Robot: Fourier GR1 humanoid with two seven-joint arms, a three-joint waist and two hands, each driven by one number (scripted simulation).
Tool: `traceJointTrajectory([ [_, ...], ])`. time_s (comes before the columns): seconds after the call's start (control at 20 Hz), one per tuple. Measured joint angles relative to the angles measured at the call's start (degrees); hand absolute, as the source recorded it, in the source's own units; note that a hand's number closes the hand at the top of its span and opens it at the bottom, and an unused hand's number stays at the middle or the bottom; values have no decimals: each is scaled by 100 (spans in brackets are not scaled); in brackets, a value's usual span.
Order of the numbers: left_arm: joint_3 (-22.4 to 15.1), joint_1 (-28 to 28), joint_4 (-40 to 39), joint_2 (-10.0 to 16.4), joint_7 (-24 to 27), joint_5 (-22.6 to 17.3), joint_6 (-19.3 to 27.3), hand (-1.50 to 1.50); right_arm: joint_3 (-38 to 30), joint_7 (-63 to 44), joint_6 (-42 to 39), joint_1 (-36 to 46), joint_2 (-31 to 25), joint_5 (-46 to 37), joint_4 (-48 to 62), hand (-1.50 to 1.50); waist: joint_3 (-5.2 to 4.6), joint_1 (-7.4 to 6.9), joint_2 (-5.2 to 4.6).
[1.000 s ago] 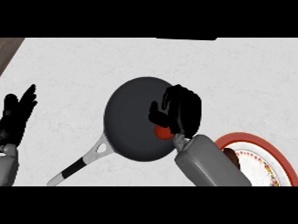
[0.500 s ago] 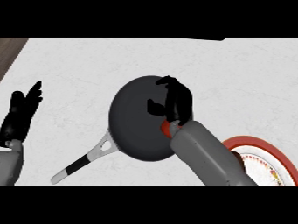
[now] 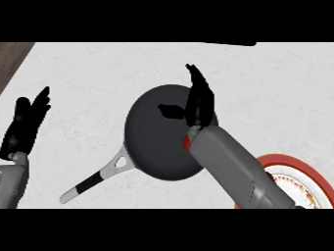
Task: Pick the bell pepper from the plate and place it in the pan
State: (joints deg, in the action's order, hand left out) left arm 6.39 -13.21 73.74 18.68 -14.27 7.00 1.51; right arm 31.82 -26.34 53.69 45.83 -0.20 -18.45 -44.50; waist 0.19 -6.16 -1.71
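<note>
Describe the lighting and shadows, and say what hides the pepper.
Head view: even light on the counter, no clear shadows or glare; the right forearm hides the bell pepper except a red sliver over the pan; the black right hand shows little detail.

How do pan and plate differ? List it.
The pan is dark grey; the plate is red-rimmed with a pale centre. The pan has a handle pointing lower left; the plate has none. The pan sits central; the plate lies at the lower right, partly behind the right forearm. Both are round.
</note>
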Motion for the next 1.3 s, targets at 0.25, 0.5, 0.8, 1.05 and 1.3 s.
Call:
traceJointTrajectory([
  [0.25, 49, 93, -16, -10, 47, -13, 13, 0, 23, 612, 628, 62, -12, 544, 69, -150, -4, 77, 35],
  [0.5, 164, 179, -74, 4, 14, -8, 92, 0, 9, 851, 1070, -73, -23, 925, -82, -150, -11, 302, 103],
  [0.8, 357, 563, 21, 92, 138, -70, 81, 0, -236, 853, 1255, -789, -296, 785, -935, -150, -19, 601, 192],
  [1.05, 453, 775, 219, 123, 26, -96, 110, 0, -135, 701, 1210, -1975, -1028, 621, -2525, -150, -23, 764, 245],
  [1.3, 475, 852, 291, 99, 15, -72, 152, 0, -49, 606, 1024, -3441, -2029, 662, -4462, -150, -24, 835, 243],
])
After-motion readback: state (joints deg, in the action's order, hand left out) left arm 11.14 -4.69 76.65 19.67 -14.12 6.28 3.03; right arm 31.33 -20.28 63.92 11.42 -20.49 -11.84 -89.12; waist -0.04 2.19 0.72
